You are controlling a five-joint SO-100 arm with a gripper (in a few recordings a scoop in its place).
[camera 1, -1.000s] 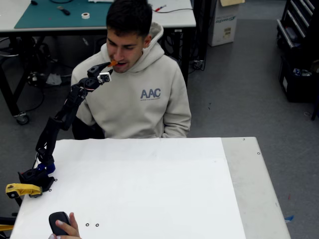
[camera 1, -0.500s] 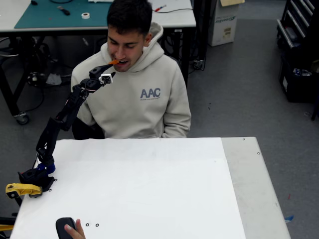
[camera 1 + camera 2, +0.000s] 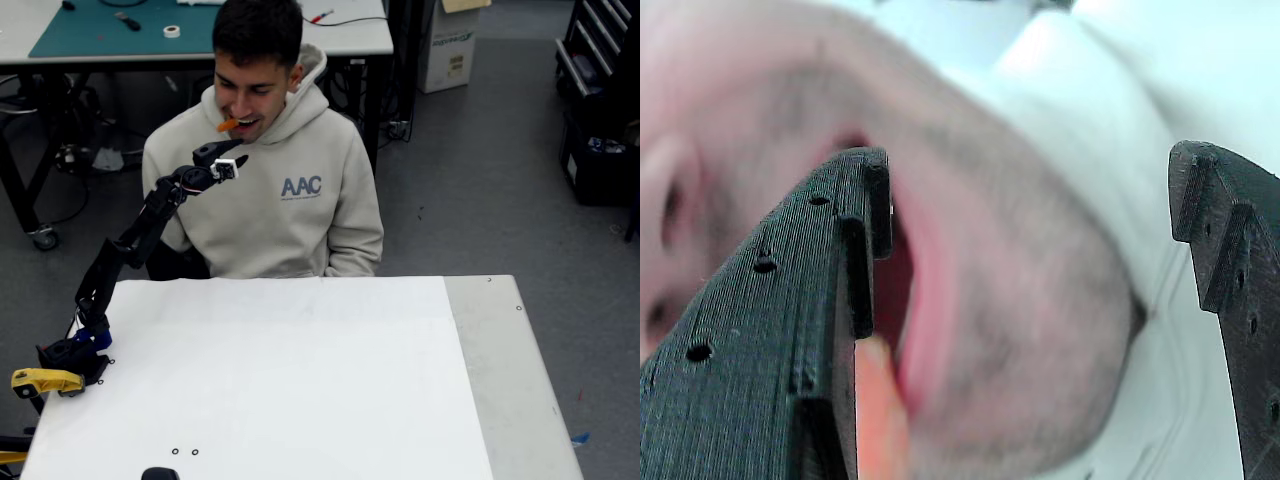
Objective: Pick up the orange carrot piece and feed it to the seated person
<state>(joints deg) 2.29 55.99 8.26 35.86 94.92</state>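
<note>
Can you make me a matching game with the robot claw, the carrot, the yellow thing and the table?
Things:
1. gripper
2. orange carrot piece
3. yellow clamp
4. white table

States:
A. at the table's left edge, by the arm's base
B. in the mouth of the seated person
C. open, below the chin
D. in front of the person

Pairs: 1-C, 2-B, 3-A, 4-D

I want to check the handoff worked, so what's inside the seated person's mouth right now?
The orange carrot piece is held in the seated person's mouth, one end sticking out. Its inner end is hidden by the lips. The gripper hangs just below it, its fingers apart.
</note>
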